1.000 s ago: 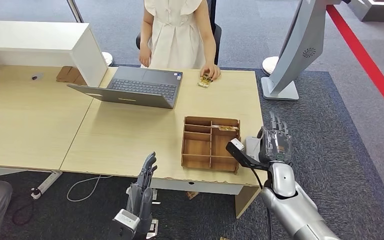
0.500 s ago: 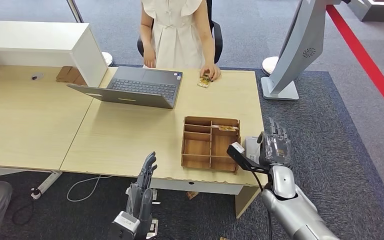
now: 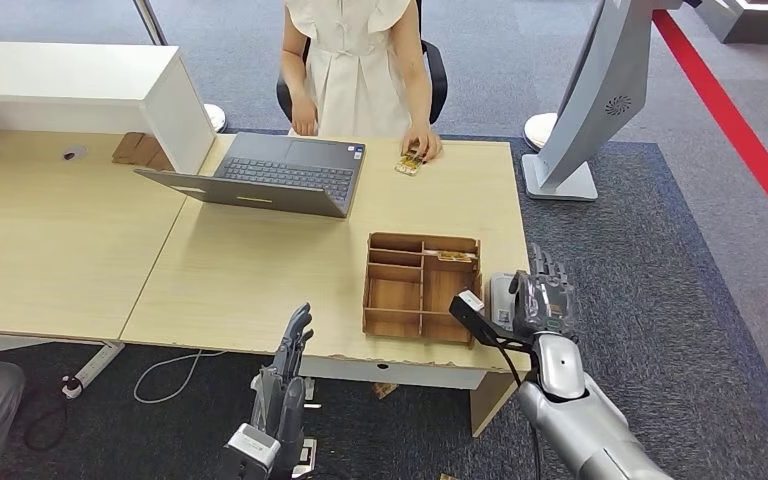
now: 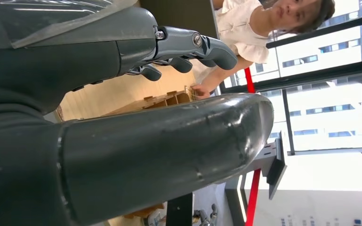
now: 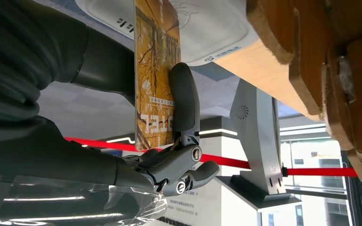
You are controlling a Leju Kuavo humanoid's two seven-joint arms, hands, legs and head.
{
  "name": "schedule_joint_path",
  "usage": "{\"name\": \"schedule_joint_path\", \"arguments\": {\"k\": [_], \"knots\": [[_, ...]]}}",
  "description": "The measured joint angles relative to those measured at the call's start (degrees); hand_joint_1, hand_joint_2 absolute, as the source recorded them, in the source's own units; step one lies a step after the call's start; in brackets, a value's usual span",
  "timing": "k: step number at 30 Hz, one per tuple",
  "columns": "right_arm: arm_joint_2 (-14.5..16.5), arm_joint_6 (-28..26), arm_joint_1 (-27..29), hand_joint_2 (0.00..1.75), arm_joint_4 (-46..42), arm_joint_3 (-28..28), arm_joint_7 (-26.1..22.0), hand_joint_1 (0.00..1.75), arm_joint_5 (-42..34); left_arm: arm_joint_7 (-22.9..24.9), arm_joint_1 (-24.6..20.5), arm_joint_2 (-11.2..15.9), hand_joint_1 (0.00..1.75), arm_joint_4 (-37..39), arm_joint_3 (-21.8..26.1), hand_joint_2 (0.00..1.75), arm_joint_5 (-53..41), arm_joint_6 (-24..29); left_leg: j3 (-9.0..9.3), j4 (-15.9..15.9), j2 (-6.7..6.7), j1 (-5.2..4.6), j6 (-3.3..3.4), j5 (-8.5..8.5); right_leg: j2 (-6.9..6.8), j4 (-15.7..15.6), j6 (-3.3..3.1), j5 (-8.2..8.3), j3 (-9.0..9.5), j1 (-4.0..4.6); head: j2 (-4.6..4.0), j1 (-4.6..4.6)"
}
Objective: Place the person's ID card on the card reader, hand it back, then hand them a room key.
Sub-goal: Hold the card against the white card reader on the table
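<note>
Fingers on the right hand (image 5: 169, 136) are pinching a yellow-brown card (image 5: 153, 70) edge-on, with one finger pressed flat on its face, just beside the white card reader (image 5: 202, 33) at the near right corner of the desk (image 3: 260, 260). From the head view that hand (image 3: 540, 300) sits just to the right of the reader (image 3: 501, 294). I can't tell if the card is actually touching it yet.

So I'd say we're on step one, getting the ID onto the reader. Next move probably needs the card tipped flat and lowered onto the white pad before letting go, since right now it's held on edge.

Left hand (image 3: 290, 365) hangs below the desk edge, fingers loosely apart and holding nothing.

A wooden divided tray (image 3: 422, 287) is next to the reader. One far compartment has a small yellowish card-like thing (image 3: 452, 257) in it, and the rest look bare from here. Could be the room keys, just guessing.

Across the desk, a person's hand (image 3: 423, 143) rests on another small yellowish item (image 3: 410, 162) near the laptop (image 3: 280, 175).
</note>
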Motion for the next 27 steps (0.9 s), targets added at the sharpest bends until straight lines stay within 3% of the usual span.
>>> {"name": "schedule_joint_path", "arguments": {"k": [14, 20, 27], "knots": [[0.4, -0.1, -0.6, 1.75, 1.1, 0.4, 0.0, 1.75, 0.0, 0.0, 0.1, 0.0, 0.00, 0.0, 0.2, 0.00, 0.0, 0.0, 0.02, 0.0, 0.00, 0.00, 0.00, 0.00, 0.00, 0.0, 0.00, 0.00, 0.01, 0.00, 0.01, 0.00], [0.8, -0.1, -0.5, 1.75, 1.1, 0.5, -2.3, 1.75, -0.4, -0.1, 0.3, 0.0, 0.00, 0.0, 0.4, 0.00, -0.2, 0.0, 0.03, 0.0, 0.00, 0.00, 0.00, 0.00, 0.00, 0.0, 0.00, 0.00, 0.01, 0.00, 0.00, 0.00], [1.2, -0.2, -0.3, 1.75, 0.3, 0.3, -0.4, 1.75, 2.2, 0.0, 0.9, 0.0, 0.00, -0.1, 1.0, 0.00, -1.3, 0.0, 0.03, 0.0, 0.01, 0.00, 0.00, 0.00, 0.01, 0.0, 0.00, 0.00, 0.01, 0.00, 0.00, 0.00]]}}
